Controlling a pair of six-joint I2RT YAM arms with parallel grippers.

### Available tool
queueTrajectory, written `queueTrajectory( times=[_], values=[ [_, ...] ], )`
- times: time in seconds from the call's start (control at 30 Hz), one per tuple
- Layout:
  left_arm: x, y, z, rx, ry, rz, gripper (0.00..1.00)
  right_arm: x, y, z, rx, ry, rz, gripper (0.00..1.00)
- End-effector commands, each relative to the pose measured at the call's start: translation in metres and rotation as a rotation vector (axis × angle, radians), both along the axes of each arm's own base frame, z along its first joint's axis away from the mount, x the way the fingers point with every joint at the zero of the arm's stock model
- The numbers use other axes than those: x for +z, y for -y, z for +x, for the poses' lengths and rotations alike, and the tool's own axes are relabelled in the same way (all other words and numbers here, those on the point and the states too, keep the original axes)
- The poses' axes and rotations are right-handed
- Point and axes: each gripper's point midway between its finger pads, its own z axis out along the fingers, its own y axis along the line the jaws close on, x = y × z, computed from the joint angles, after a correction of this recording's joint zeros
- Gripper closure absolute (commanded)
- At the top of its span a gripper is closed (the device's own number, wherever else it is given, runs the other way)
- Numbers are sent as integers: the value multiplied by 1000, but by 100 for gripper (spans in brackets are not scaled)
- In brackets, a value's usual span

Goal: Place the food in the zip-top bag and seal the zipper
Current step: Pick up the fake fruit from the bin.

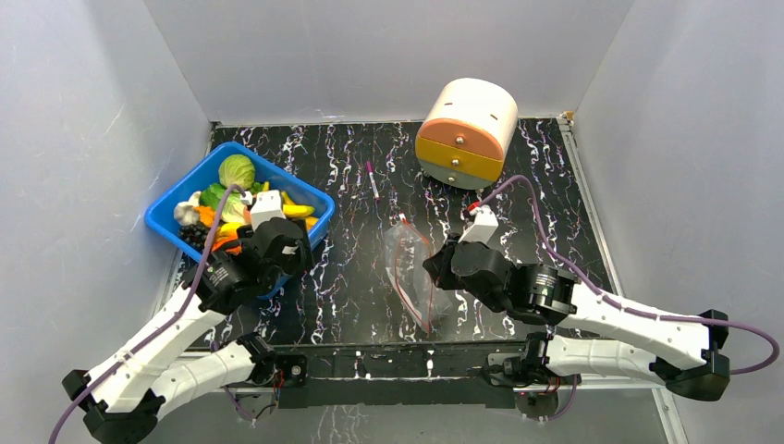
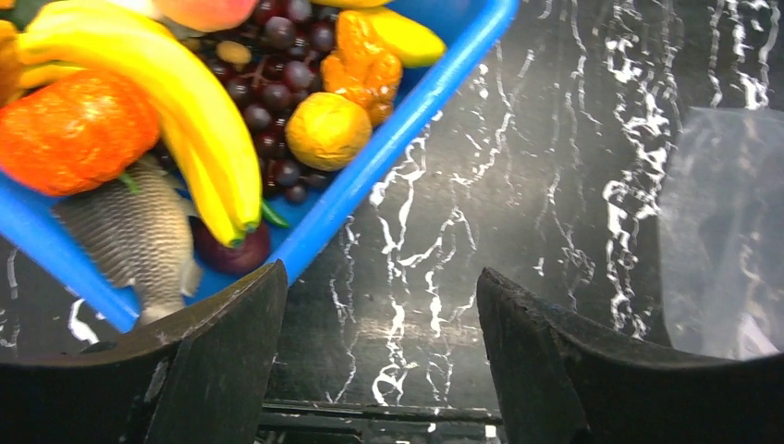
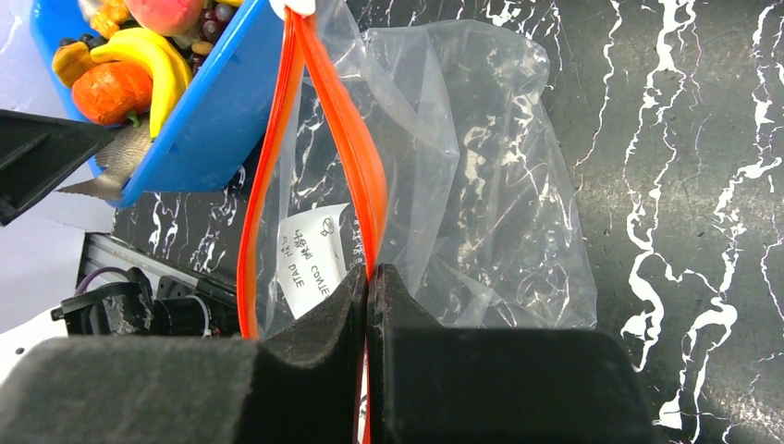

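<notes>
The clear zip-top bag lies mid-table, its mouth gaping, and shows large in the right wrist view. My right gripper is shut on one side of the red-orange zipper; the other strip bows away. In the top view the right gripper is at the bag's right edge. The food sits in the blue bin: cabbage, bananas, an orange fruit, grapes. My left gripper is open and empty, over the table beside the bin's near corner.
A cream and orange three-drawer box stands at the back. A thin pen lies behind the bag. A toy fish lies in the bin. White walls close in the table on three sides.
</notes>
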Motion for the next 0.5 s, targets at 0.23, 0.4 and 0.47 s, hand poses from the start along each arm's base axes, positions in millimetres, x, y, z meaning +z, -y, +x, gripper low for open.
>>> queueTrajectory(
  times=[0.23,0.4,0.47],
  values=[
    [14,-30,23,153,45,177,29,19,1,1,-3,38,90,100],
    [20,-42,58,194,27,154,21,18,0,-2,7,30,113,100],
    [21,-52,74,213,21,119,18,16,0,-3,12,24,120,100]
  ],
)
